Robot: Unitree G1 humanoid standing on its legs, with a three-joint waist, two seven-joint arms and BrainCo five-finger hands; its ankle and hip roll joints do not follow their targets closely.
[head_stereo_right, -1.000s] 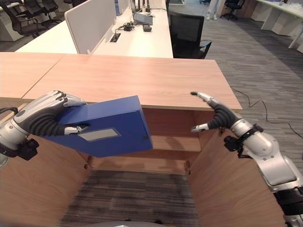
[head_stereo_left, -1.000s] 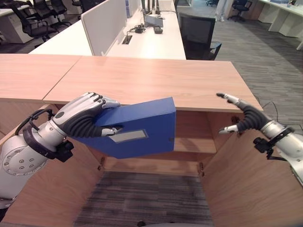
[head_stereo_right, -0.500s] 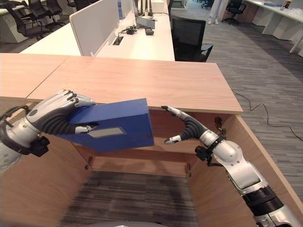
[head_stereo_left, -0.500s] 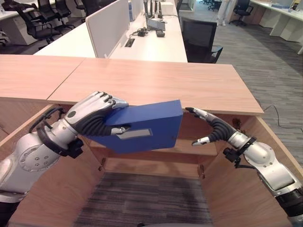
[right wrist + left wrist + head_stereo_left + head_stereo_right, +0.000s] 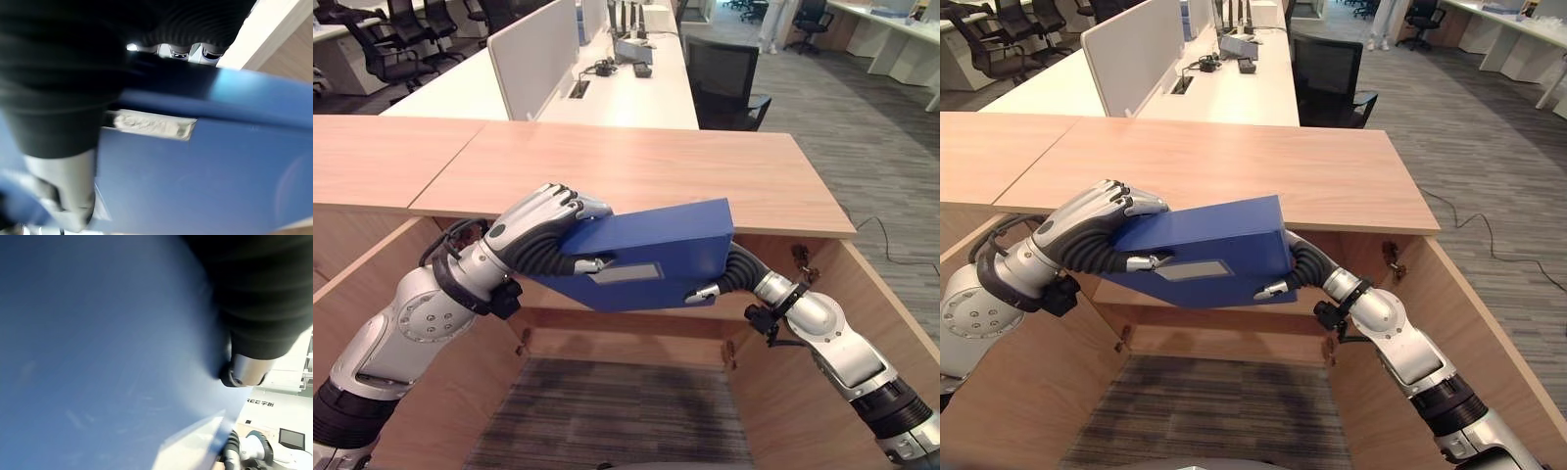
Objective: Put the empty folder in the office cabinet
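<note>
In the left eye view the blue folder (image 5: pixel 651 257) hangs in the air in front of the open wooden cabinet (image 5: pixel 636 171), just under its top, tilted with its far end raised toward 2 o'clock, probably so it can slip onto the shelf (image 5: pixel 705 302) behind it. The left hand (image 5: pixel 540 233) clamps its 9 o'clock end, fingers curled over the top edge and thumb pressed on the front by the grey label (image 5: pixel 626 272). In the right eye view the right hand (image 5: pixel 1290 274) reaches around the 3 o'clock end, thumb in front of it near the lower edge, likely to steady the load. In the right wrist view its fingertips (image 5: pixel 195 52) reach past the far edge, but this hand is still open and doesn't pinch it yet.
</note>
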